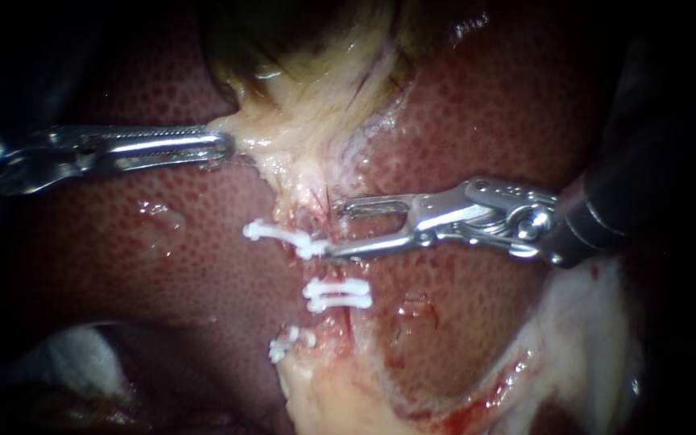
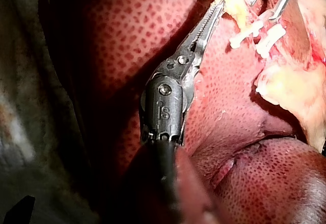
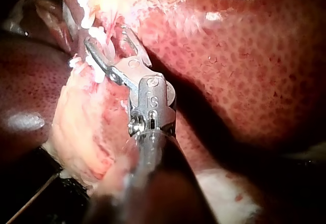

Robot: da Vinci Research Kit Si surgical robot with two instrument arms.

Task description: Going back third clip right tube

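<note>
dark red, speckled liver (image 1: pixel 163 266) fills the background. the yellow-green gallbladder (image 1: pixel 316 48) sits at the upper edge, and a pale strand of tissue (image 1: pixel 308 153) runs down from it.

you have 2 instruments in view and several white clips. your left instrument (image 1: pixel 227 147) comes in level from the left. its jaws are closed flat on the edge of the pale strand of tissue, just under the gallbladder. your right instrument (image 1: pixel 336 231) comes in from the right. its jaws are parted with a clear gap and grip nothing.

the lower jaw's tip touches the right end of the top clip (image 1: pixel 283 235). the 2 middle clips lie just below those jaws. the bottom clip (image 1: pixel 287 344) sits lower still, at the rim of a pale fatty mass (image 1: pixel 340 395). the middle 2 lie crosswise, one below another.

the tube beneath them is hidden under pale and reddened tissue, so you cannot tell which tube each clip is on. the bottom clip is partly sunk into tissue. both shafts are cut off at the edge of view, and the corners are lost in shadow.

the top clip is a thin white bar, slightly bent, with a knob at its left end.
</note>
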